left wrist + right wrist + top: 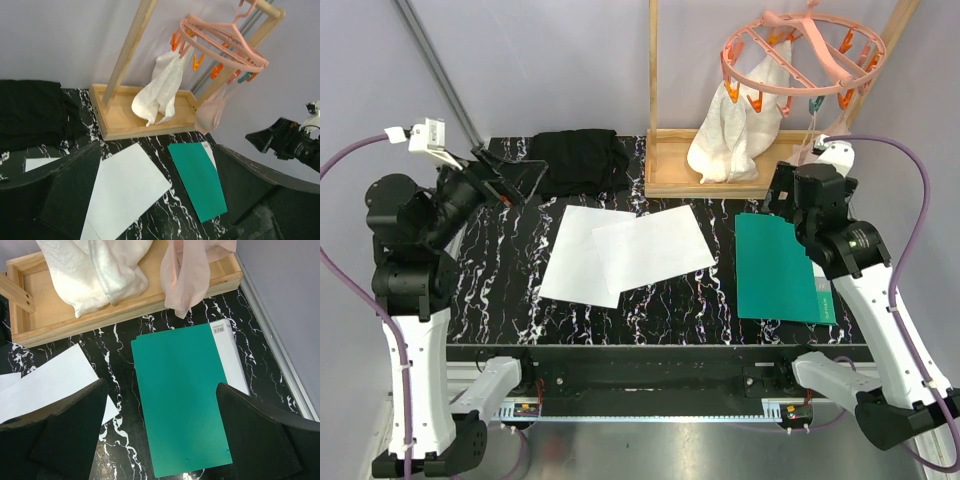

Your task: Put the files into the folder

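Two white files lie overlapping in the middle of the black marble table: the left sheet point(582, 250) and, partly over it, the right sheet point(655, 245). They also show in the left wrist view point(127, 185). The teal folder point(775, 268) lies flat and closed at the right, with a white strip point(230, 355) along its right edge. My left gripper point(508, 183) hovers open at the back left, away from the files. My right gripper point(782, 195) hangs open above the folder's far end. In the right wrist view its fingers point(75, 430) straddle the folder point(177, 395) without touching it.
A folded black cloth point(578, 160) lies at the back, left of centre. A wooden tray point(670, 185) with upright posts stands at the back. A white towel point(730, 140) hangs into the tray from a pink clip hanger point(800, 55). A wall lies just behind the tray.
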Robot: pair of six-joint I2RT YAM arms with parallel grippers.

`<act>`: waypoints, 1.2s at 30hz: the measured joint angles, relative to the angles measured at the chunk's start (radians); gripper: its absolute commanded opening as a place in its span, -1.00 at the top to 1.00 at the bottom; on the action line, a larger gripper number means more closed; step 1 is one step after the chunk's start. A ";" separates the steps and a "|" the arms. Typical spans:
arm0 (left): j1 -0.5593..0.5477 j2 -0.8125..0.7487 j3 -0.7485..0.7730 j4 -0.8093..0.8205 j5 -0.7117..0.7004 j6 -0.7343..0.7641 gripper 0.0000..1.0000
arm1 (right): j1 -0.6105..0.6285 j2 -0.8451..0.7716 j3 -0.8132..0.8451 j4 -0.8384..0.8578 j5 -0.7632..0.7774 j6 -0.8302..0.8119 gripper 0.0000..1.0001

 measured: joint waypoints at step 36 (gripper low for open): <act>-0.108 0.550 -0.820 0.537 -0.239 -0.326 -0.98 | 0.296 0.497 -0.253 0.419 -0.587 0.159 -0.99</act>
